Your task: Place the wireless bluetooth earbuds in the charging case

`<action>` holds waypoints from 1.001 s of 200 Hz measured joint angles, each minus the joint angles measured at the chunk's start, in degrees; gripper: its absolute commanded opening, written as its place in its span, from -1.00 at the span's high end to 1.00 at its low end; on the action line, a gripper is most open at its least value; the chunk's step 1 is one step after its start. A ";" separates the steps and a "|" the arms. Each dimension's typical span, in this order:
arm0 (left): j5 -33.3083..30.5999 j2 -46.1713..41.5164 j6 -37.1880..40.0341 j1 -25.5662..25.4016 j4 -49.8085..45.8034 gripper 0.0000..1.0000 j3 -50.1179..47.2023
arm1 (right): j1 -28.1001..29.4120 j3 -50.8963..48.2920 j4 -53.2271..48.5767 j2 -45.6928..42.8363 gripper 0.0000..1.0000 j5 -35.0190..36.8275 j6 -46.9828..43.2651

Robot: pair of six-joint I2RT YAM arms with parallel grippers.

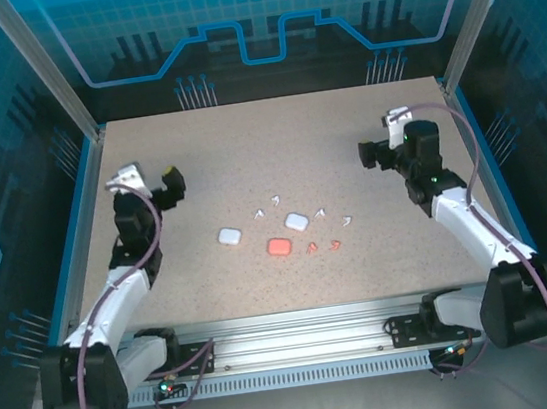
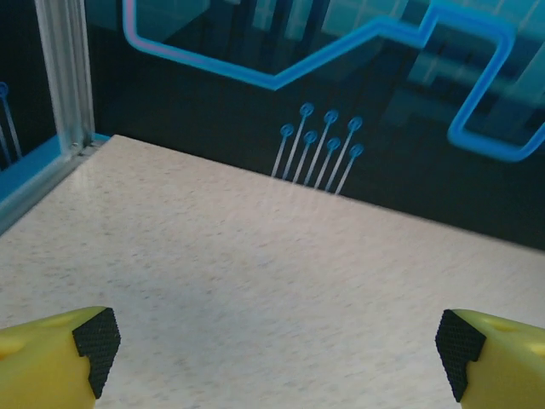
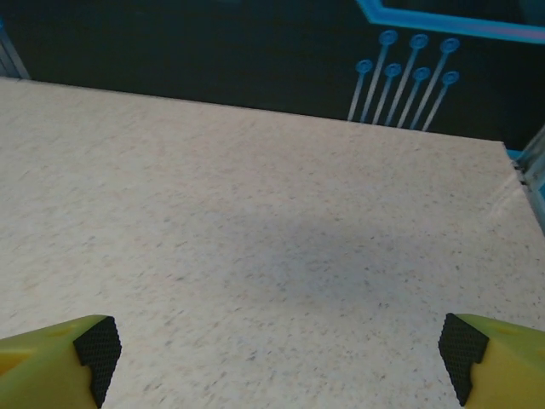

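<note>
Fig. 1. My left pincer and right pincer hang wide open and empty, each toward its own side of the table, probably to leave the middle in plain view. There the earbuds, four white and two pink, lie loose beside three cases. None appears seated, so I judge that pickup is not yet begun.

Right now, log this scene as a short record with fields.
left gripper: open, empty, above bare table
right gripper: open, empty, above bare table
white cases: two, mid-table
pink case: just nearer the arms' bases
white earbuds: four, loose on table
pink earbuds: two, loose, right of pink case
</note>
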 measured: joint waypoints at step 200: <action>25.35 -1.55 -26.36 -0.04 -36.37 -0.98 5.33 | 31.47 43.89 -61.07 38.23 -0.82 5.20 -8.44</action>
